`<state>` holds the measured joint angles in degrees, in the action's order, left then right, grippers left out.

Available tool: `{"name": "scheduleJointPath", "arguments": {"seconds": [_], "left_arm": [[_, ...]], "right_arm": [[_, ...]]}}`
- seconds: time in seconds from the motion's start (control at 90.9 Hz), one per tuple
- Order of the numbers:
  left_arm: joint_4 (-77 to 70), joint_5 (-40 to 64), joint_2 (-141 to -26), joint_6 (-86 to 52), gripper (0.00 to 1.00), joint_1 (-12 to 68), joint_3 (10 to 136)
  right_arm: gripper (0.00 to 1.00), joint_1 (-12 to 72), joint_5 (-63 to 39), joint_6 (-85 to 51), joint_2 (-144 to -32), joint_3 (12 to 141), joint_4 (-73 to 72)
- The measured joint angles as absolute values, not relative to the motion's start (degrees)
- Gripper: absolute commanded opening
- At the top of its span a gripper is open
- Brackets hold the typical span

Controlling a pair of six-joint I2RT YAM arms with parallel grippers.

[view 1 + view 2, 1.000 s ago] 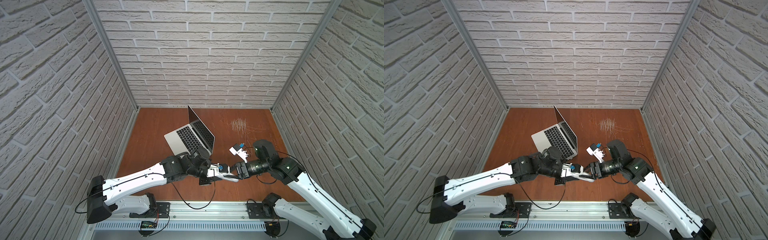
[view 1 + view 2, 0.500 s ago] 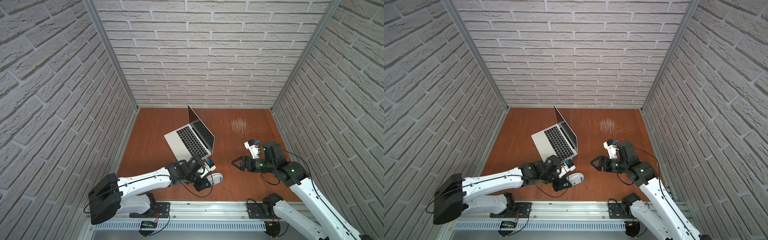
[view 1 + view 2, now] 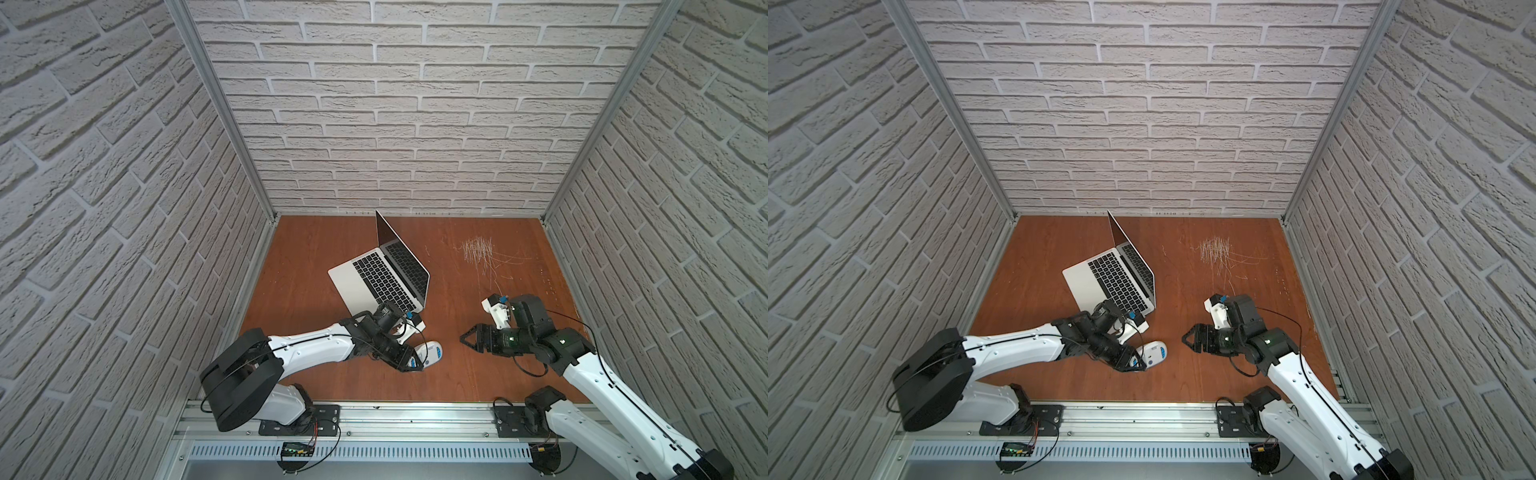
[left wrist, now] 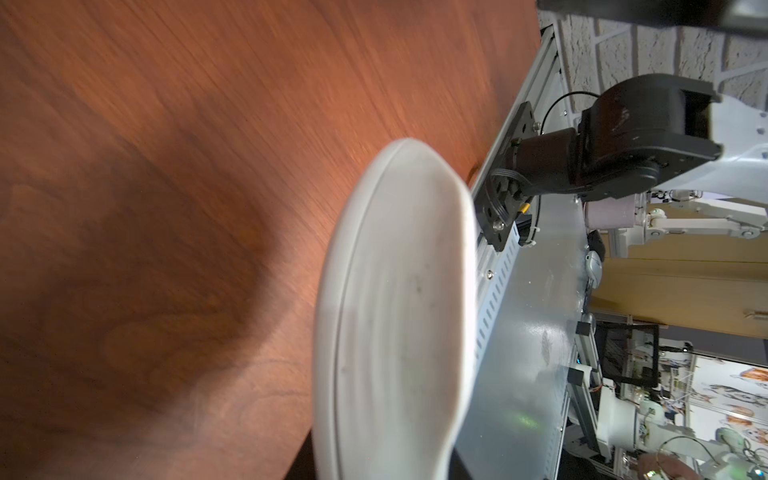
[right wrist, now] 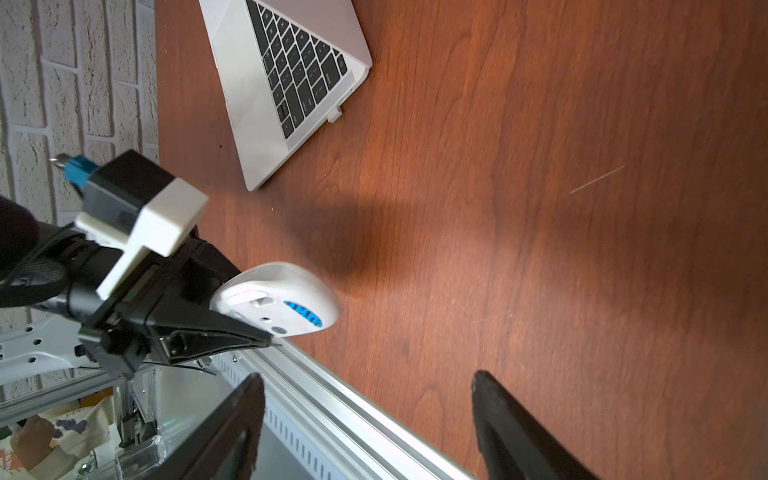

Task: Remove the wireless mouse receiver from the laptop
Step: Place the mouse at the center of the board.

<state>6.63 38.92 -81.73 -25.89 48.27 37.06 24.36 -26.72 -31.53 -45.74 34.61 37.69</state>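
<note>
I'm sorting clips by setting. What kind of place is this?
Probably a robotics lab test cell: brick-patterned panels wall in a wooden table, two arms are bolted to an aluminium rail, and more equipment shows beyond it in the left wrist view.

Premises: a robotics laboratory test cell. Evidence: a reddish wood-grain bench (image 3: 316, 266) is enclosed on three sides by panels printed with pale brick pattern (image 3: 399, 104), joined by aluminium corner posts (image 3: 224, 112). Two white-and-black robot arms are bolted to an aluminium rail (image 3: 415, 419) along the open front edge, with exposed wiring. Beyond the rail, the left wrist view shows further robot equipment (image 4: 702, 216) and cluttered workstations.
</note>
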Motion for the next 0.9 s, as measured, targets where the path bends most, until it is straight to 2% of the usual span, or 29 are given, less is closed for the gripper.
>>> {"name": "scheduleJointPath", "arguments": {"seconds": [0.363,0.506,0.814,0.902], "left_arm": [[4.25,43.48,-93.65,-26.44,0.23,47.90,39.62],[4.14,44.34,-95.42,-25.91,0.36,47.90,41.04],[5.91,42.65,-94.45,-25.19,0.53,47.11,40.75],[6.22,41.98,-93.86,-24.93,0.65,46.87,40.69]], "right_arm": [[0.80,24.36,-26.46,-31.51,-44.45,34.61,36.99],[0.80,24.36,-26.44,-31.51,-44.53,34.52,36.82],[0.80,24.36,-26.33,-31.51,-44.88,34.50,36.84],[0.80,24.36,-26.33,-31.51,-44.77,34.44,36.84]]}}
